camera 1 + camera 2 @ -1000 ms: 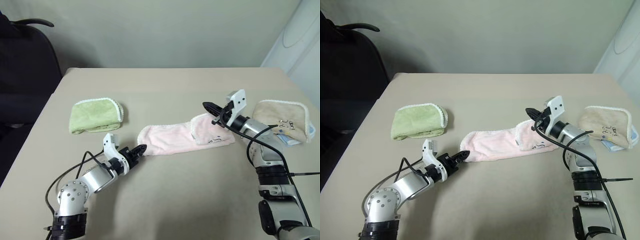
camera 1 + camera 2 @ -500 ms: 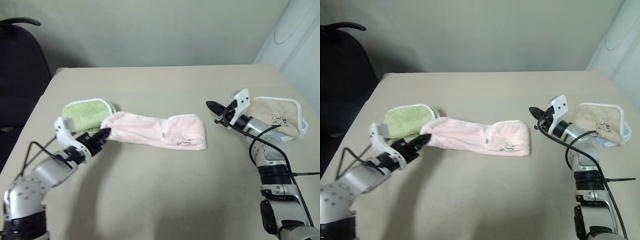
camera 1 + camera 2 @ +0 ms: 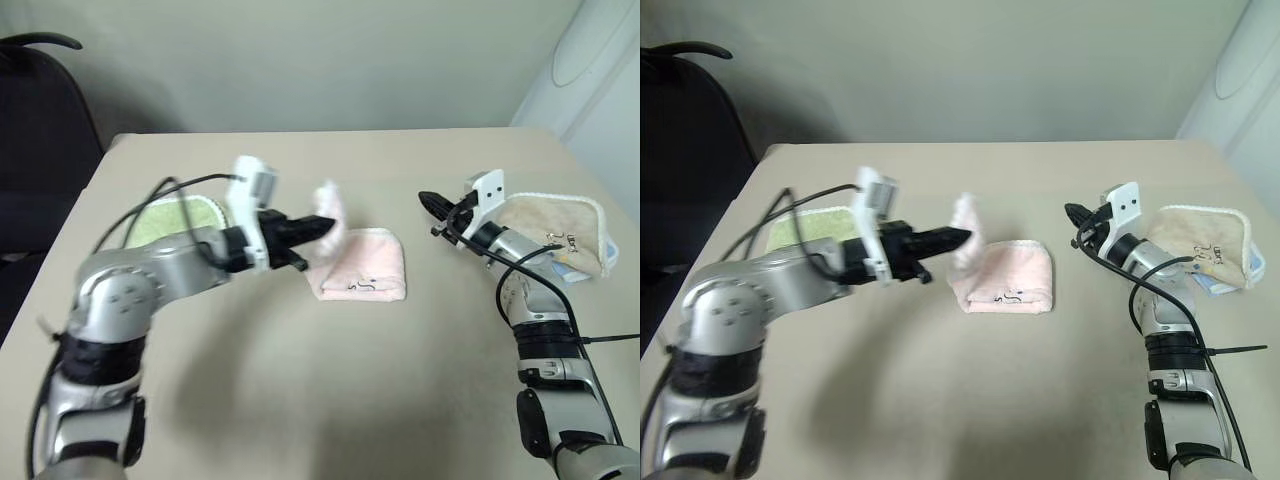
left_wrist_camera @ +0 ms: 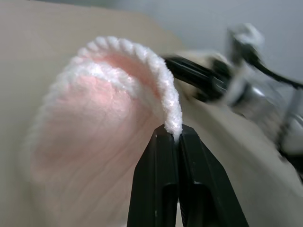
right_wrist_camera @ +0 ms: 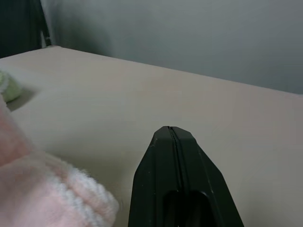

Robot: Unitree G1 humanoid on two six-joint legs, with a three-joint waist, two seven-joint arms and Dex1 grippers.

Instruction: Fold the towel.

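Observation:
The pale pink towel (image 3: 362,268) lies folded near the table's middle, its small dark mark facing me. One end of it is lifted off the table, and my left gripper (image 3: 322,228) is shut on that white-edged end (image 4: 161,90), holding it above the left side of the folded part. My right gripper (image 3: 428,202) hovers shut and empty a little to the right of the towel, pointing left, its black fingers (image 5: 171,156) pressed together over bare table.
A folded light green towel (image 3: 170,218) lies on the left, partly behind my left arm. A beige towel (image 3: 555,232) lies at the right edge over something pale blue. A dark chair (image 3: 40,110) stands beyond the table's far left corner.
My left gripper has swung up and to the right, carrying the towel's end from the left side of the table over toward the folded part. The right gripper has hardly moved.

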